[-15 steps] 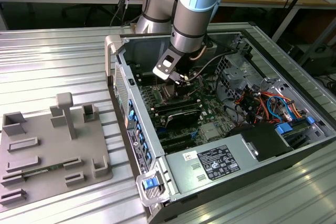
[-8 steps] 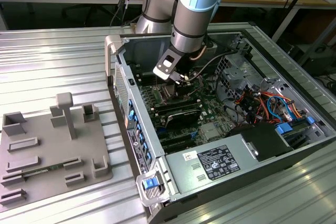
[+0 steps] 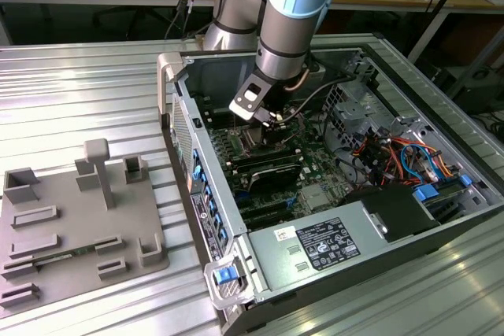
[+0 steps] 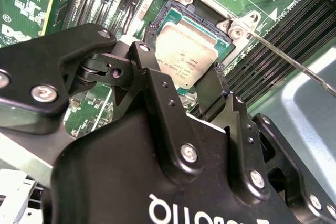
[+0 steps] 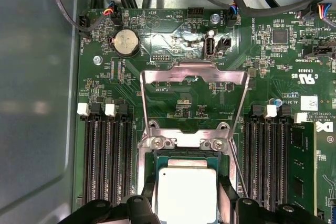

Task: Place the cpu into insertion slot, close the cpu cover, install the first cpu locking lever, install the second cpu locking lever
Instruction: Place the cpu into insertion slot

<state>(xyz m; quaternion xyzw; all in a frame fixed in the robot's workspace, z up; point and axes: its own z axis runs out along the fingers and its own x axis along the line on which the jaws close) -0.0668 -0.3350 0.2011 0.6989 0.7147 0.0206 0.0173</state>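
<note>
cpu (image 4: pixel 185 56) lies flat in insertion slot (image 4: pixel 170 14), looks seated (placing step about finished); gripper (image 4: pixel 176 66) straddles it, cannot tell if pinching or loose. cpu cover (image 5: pixel 220 74) stands open, clear of slot. Next move calls for straight, level motion, no sideways drag.

In the second wrist view the gripper (image 4: pixel 177 65) covers one edge of the cpu (image 4: pixel 184 51) and of the insertion slot (image 4: pixel 170 11), and in the first wrist view the picture's edge cuts the cpu off.
</note>
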